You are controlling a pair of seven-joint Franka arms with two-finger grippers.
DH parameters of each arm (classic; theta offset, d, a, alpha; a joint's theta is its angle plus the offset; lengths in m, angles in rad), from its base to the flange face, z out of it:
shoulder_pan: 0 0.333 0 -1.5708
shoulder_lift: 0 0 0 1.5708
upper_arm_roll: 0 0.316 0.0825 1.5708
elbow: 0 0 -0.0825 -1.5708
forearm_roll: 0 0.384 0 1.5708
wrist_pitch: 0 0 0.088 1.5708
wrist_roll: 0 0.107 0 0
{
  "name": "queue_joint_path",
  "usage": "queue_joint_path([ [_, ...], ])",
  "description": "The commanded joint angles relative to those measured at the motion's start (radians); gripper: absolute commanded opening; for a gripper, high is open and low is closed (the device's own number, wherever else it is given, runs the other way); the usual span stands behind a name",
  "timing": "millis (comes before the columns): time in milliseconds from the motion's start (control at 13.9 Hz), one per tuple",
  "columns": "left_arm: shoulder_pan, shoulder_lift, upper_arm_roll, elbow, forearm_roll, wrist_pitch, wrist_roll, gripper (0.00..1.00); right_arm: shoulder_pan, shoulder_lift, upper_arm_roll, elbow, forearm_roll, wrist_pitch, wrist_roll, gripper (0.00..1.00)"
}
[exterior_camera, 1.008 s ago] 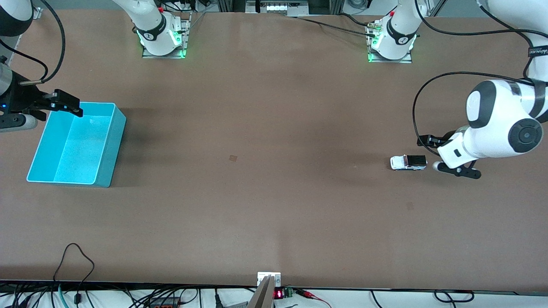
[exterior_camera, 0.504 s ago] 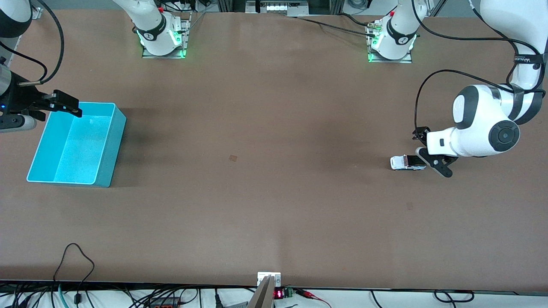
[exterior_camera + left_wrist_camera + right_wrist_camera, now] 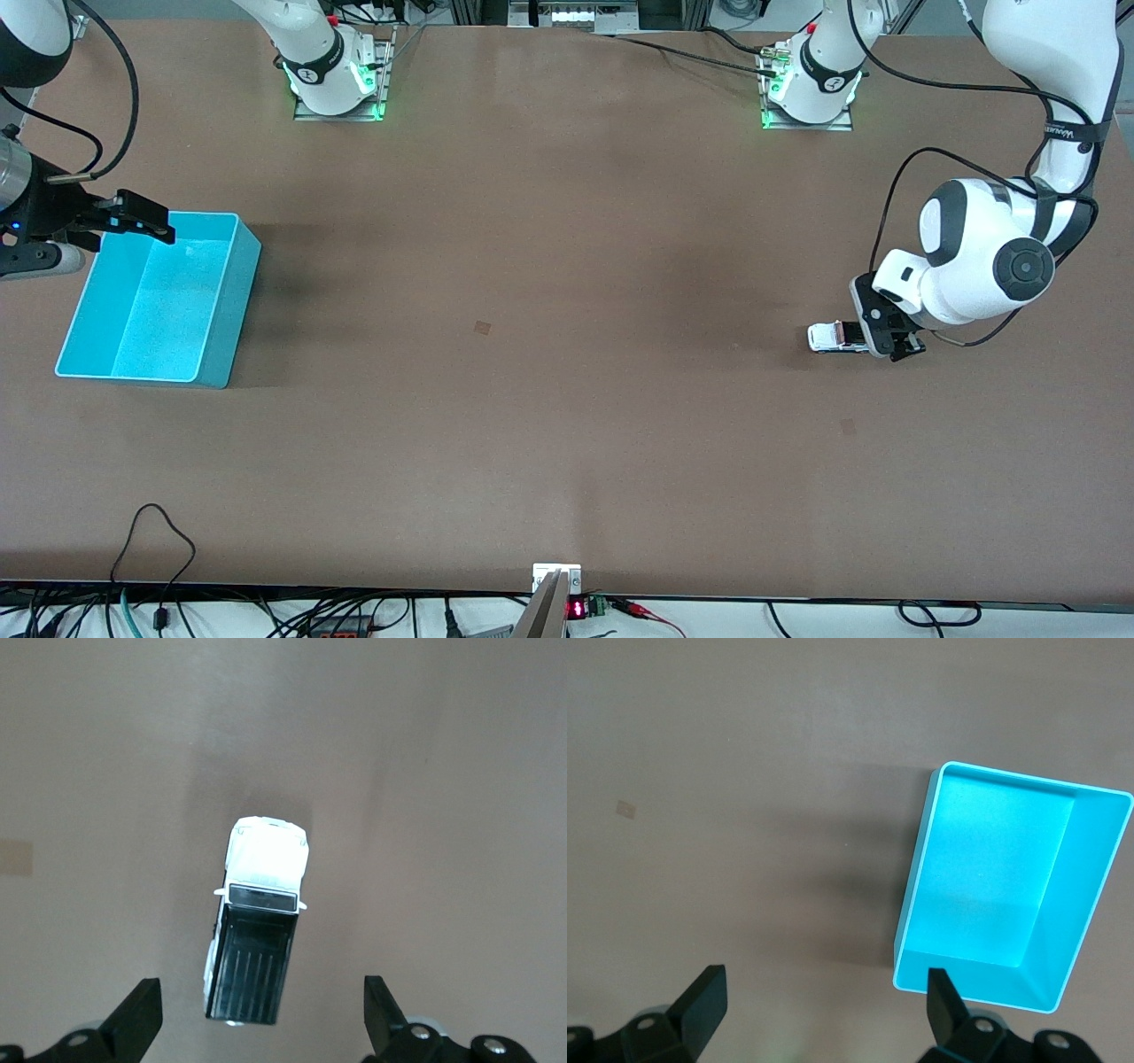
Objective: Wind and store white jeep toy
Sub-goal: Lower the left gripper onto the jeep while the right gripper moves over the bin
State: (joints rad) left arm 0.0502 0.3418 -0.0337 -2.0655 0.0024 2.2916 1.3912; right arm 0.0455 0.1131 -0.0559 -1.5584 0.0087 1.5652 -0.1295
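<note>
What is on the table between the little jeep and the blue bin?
Nothing: in the front view only bare table lies between the jeep and the bin.

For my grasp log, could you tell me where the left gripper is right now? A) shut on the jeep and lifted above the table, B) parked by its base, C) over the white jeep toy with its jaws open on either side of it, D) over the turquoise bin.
C: the left gripper hangs over the white jeep toy, jaws open and apart from it.
</note>
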Motion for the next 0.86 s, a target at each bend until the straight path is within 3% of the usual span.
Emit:
queue_joint_path([
  [0,0.022,-0.006,-0.012,-0.054,0.018,0.089,0.098,1.00,0.000,0.019,0.001,0.012,0.002,-0.037,-0.013,1.00],
  [504,0.030,-0.006,-0.012,-0.133,0.016,0.250,0.186,1.00,0.000,0.048,0.001,0.009,0.001,-0.097,-0.016,1.00],
  [792,0.042,0.008,-0.012,-0.136,0.016,0.279,0.184,1.00,-0.004,0.077,0.001,0.009,0.002,-0.114,-0.015,1.00],
])
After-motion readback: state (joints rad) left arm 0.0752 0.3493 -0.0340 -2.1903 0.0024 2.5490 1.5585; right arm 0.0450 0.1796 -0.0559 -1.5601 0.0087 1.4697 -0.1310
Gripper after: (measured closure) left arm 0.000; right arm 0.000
